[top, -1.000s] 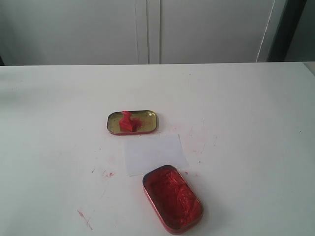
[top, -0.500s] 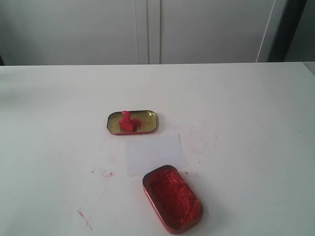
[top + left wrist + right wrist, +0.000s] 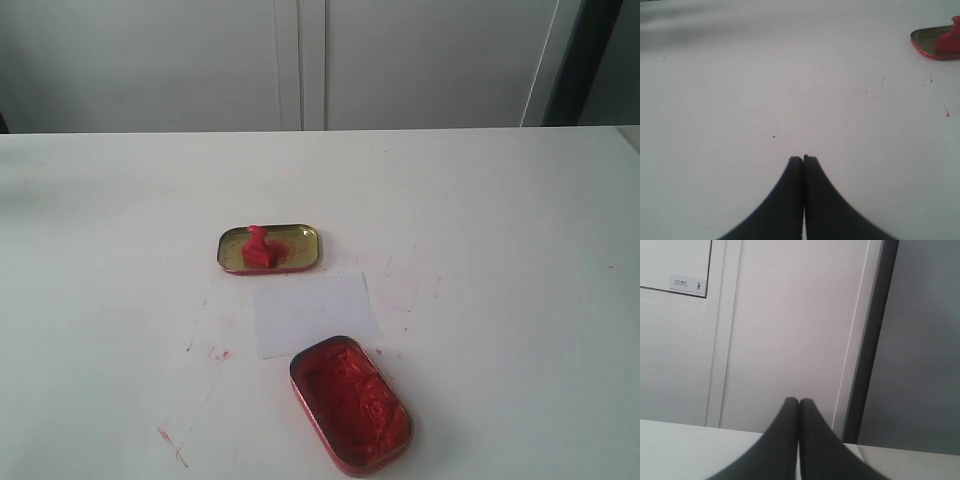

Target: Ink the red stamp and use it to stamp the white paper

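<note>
The small red stamp (image 3: 258, 247) stands upright in the shallow gold tin lid (image 3: 296, 252) at the table's middle. Just in front of the lid lies the white paper (image 3: 312, 313). The rounded rectangular tin of red ink (image 3: 350, 402) sits open at the paper's near corner. Neither gripper shows in the exterior view. In the left wrist view my left gripper (image 3: 803, 159) is shut and empty over bare table, with the red stamp (image 3: 951, 40) and the lid (image 3: 930, 42) far off at the picture's edge. My right gripper (image 3: 799, 401) is shut and empty, facing a wall and door frame.
Red ink smears (image 3: 218, 354) mark the white table (image 3: 500, 220) left of the paper and near the front edge. White cabinet doors (image 3: 300, 60) stand behind the table. A dark door frame (image 3: 867, 340) stands in the right part of the right wrist view's background.
</note>
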You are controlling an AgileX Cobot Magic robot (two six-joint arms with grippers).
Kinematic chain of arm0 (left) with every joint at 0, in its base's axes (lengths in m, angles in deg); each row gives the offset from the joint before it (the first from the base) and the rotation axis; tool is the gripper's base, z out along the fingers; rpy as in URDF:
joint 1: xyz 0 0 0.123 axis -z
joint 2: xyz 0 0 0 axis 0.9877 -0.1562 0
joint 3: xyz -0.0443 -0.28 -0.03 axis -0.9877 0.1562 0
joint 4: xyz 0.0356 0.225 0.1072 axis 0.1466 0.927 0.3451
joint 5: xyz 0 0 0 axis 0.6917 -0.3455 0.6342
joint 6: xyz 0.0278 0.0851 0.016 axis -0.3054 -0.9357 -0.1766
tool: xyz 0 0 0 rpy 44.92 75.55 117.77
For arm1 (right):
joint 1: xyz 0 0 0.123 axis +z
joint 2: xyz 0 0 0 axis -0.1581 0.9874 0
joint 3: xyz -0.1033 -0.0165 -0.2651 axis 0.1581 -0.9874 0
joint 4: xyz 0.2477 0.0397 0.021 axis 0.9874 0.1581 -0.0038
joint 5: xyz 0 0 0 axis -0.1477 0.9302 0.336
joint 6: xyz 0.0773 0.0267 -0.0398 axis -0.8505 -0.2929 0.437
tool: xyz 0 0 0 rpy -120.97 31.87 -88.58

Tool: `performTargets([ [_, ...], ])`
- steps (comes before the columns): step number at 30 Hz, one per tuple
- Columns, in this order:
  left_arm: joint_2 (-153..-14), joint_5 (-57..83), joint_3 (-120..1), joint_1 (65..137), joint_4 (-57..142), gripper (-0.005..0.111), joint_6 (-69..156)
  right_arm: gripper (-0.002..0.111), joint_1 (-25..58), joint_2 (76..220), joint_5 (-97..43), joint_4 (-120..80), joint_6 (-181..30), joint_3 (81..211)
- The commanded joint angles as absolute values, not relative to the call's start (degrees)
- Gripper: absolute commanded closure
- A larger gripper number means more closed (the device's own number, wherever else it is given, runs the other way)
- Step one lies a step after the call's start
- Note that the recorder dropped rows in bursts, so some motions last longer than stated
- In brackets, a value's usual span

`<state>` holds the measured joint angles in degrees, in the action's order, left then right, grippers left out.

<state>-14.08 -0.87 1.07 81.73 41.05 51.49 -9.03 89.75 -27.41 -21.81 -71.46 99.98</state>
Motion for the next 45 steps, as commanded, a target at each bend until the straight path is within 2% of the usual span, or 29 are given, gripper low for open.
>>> performTargets([
  [1, -13.8, -0.8, 1.4, 81.7, 41.1, 0.107, 51.4, 0.108, -9.2, 97.5, -27.4, -22.2, -71.1, 104.3],
  [8, -13.8, -0.8, 1.4, 81.7, 41.1, 0.107, 51.4, 0.108, -9.1, 109.7, -25.4, -22.0, -72.3, 110.6],
  [20, -13.8, -0.8, 1.4, 81.7, 41.1, 0.107, 51.4, 0.108, -9.1, 128.2, -14.3, -20.4, -73.4, 123.9],
  [45, -13.8, -0.8, 1.4, 81.7, 41.1, 0.107, 51.4, 0.108, -9.0, 156.4, 10.5, -14.0, -72.4, 148.7],
])
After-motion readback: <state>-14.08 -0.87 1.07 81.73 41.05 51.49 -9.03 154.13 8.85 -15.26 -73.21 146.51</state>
